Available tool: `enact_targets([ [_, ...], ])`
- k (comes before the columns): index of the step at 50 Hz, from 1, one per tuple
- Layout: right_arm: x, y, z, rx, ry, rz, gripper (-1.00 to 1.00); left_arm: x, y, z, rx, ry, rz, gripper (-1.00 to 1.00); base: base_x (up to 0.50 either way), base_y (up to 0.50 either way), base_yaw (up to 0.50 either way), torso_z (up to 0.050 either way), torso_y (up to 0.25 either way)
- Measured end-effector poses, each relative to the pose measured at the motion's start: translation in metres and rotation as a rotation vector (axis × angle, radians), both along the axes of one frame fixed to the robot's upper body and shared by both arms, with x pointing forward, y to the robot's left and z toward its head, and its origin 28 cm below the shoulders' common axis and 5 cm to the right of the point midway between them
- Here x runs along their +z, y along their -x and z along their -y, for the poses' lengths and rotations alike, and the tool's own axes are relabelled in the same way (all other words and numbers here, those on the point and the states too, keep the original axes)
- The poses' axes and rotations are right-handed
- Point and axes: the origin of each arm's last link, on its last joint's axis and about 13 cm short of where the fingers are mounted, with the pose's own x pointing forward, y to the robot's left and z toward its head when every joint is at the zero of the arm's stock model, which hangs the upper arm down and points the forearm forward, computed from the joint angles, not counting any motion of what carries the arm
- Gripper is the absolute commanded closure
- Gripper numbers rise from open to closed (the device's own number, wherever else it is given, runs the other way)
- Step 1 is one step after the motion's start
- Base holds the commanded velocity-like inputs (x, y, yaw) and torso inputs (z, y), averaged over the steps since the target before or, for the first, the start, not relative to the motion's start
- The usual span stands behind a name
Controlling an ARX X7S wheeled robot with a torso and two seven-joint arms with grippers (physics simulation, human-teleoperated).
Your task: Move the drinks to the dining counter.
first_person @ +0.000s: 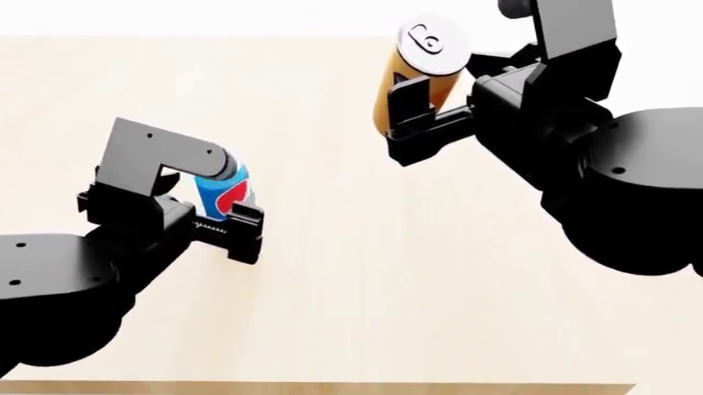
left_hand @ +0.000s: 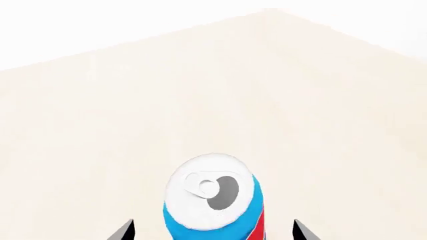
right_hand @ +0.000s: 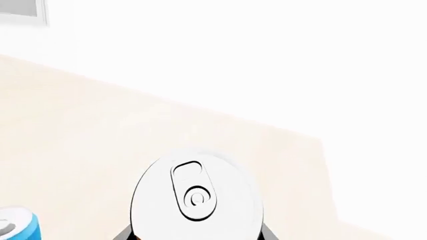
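left gripper (first_person: 225, 216) is open around the blue pepsi can (first_person: 223, 194), standing upright on the dining counter (first_person: 329, 288), apparently already set down. right gripper (first_person: 423, 111) grips the orange can (first_person: 416, 78), raised higher and tilted, probably in transit. both cans have white lids with pull tabs.

Bare dining counter (first_person: 363, 271) lies open between the 2 arms.
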Motion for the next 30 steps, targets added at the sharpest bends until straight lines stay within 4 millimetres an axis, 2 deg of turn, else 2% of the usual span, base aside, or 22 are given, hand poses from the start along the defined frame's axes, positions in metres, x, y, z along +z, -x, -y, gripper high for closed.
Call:
enact_targets([
  [15, -0.019, -0.010, -0.005, 0.013, 0.021, -0.061, 1.00, 0.036, 0.031, -0.004, -0.023, 0.071, 0.108, -1.00, 0.00, 0.00, 0.00, 0.000, 0.001],
  [30, -0.045, -0.020, -0.014, 0.049, 0.054, -0.135, 1.00, 0.048, 0.044, -0.007, -0.028, 0.099, 0.150, -1.00, 0.00, 0.00, 0.00, 0.000, 0.000],
])
